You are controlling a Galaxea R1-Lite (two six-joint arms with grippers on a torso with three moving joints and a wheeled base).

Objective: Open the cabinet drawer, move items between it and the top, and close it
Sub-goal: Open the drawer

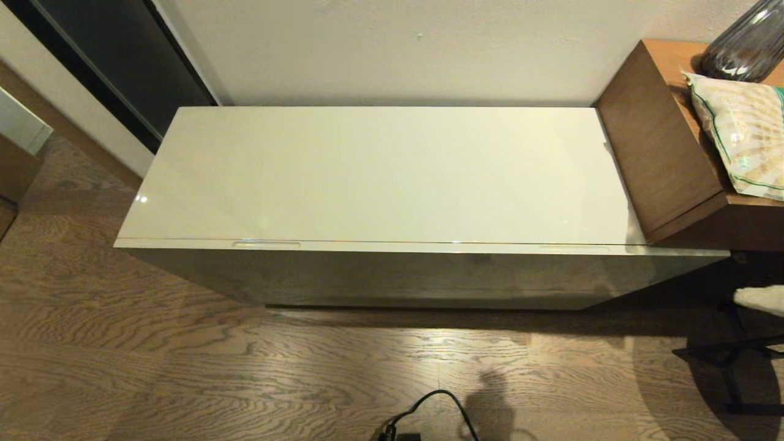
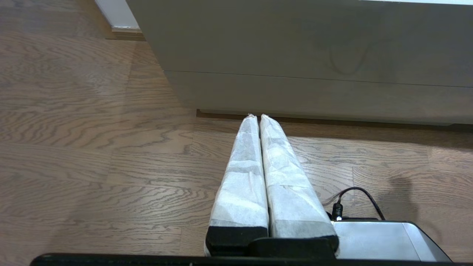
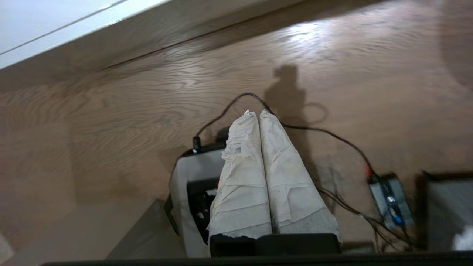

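Observation:
The top is a long glossy cream-white surface against the wall. Under its front edge the cabinet drawer sits pushed in, with two recessed slots along its upper rim. The items are out of view. Neither arm shows in the head view. My left gripper hangs low over the wooden floor, shut, its white-wrapped fingers pressed together and pointing at the cabinet's front. My right gripper is shut too, holding nothing, above the floor and the robot's base.
A brown wooden side table butts against the cabinet's right end, carrying a printed packet and a dark glass vase. A black cable and a power adapter lie on the floor. Black stand legs are at the right.

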